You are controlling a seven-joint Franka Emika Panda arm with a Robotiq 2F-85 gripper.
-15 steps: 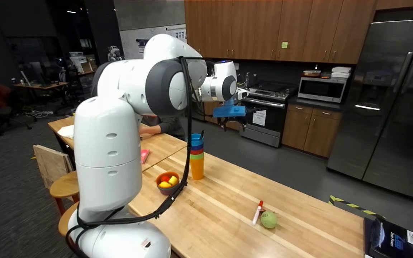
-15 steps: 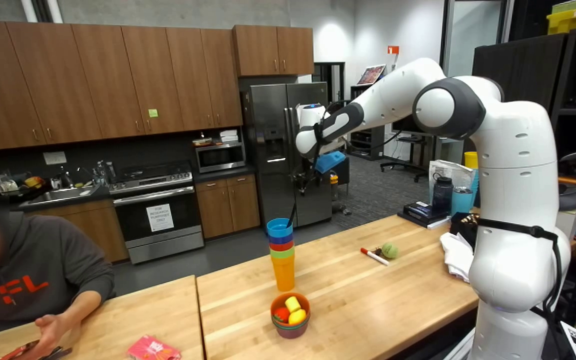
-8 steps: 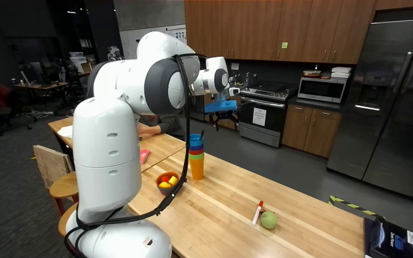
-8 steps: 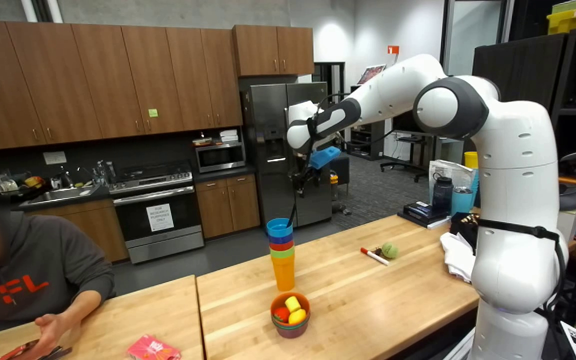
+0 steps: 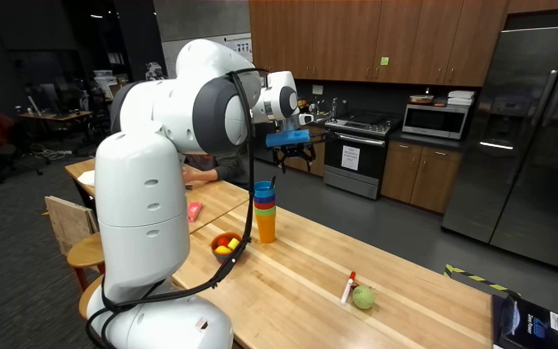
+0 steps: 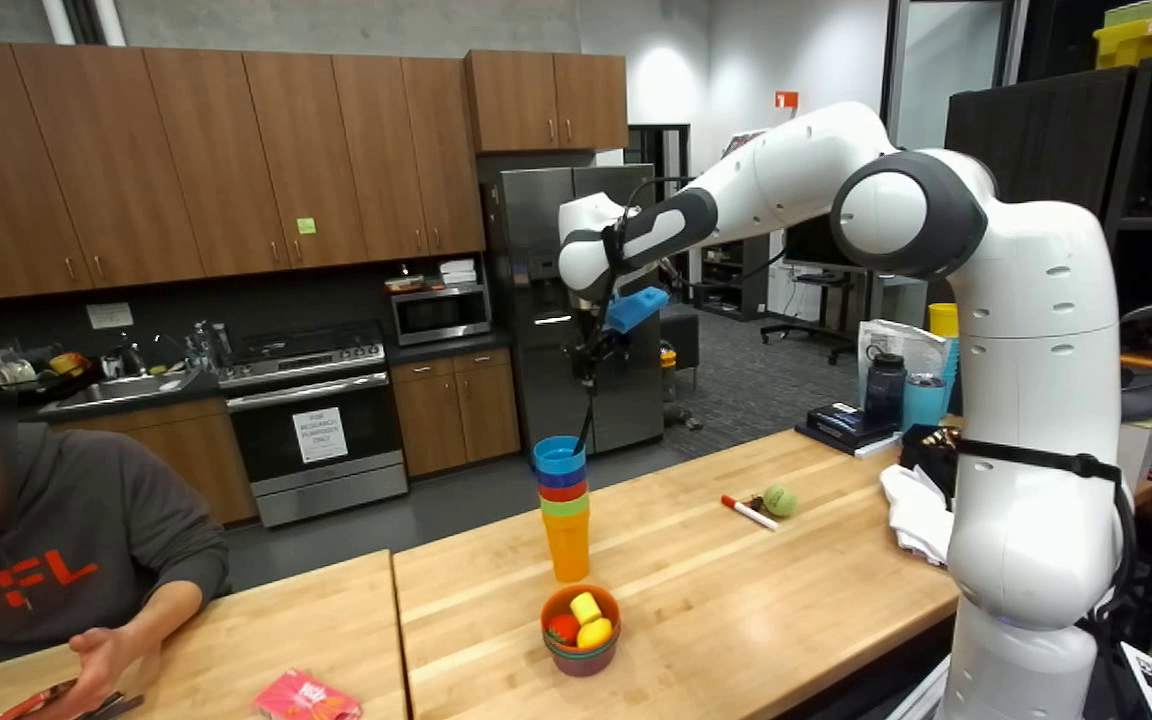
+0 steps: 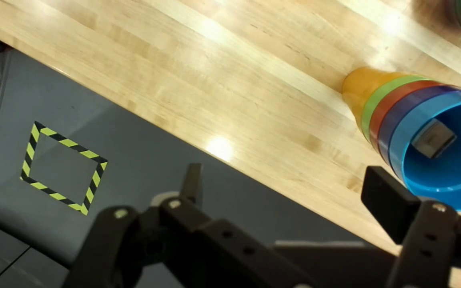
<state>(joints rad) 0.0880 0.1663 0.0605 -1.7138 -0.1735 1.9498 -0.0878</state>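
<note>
– Where do the cups (image 6: 565, 520) stand?
– On the table (image 6: 726, 610), lower than my gripper (image 7: 288, 192); in an exterior view they stand behind the bowl (image 6: 581, 663), which has fruit (image 6: 563, 629) in it.
– And the marker (image 6: 749, 513)?
– Just left of the ball (image 6: 779, 501) there, both lying right of the cups.

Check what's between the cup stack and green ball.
In both exterior views: a red-capped marker and a small dark thing, near the ball; then bare tabletop to the stack.

I'm reading "FOR RESEARCH PURPOSES ONLY" on sign (image 6: 320, 436) on oven door (image 6: 271, 440), "PFL" (rest unclear) on gry hoodie (image 6: 86, 525), "Power" on blk box (image 5: 535, 322) at edge of tbl (image 5: 303, 291).
</note>
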